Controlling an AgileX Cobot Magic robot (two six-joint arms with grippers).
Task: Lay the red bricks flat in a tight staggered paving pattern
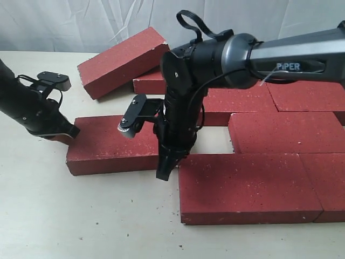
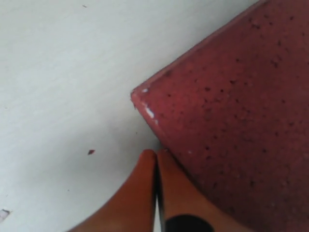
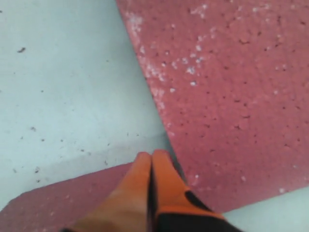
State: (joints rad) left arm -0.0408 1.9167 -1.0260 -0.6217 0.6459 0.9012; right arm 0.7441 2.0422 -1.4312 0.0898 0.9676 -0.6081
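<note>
Bright, soft, even light; faint shadows; both wrist views blurry.

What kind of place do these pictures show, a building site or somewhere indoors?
Probably an indoor robot test bench, not a building site: rough dark-red rectangular paver bricks lie on a pale smooth tabletop, a crumpled white sheet hangs behind, and two black jointed robot arms reach over them.

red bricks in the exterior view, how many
8 red bricks: one tilted back left, one flat by it, one loose front left, five paved on the right; the right arm may hide more.
</note>
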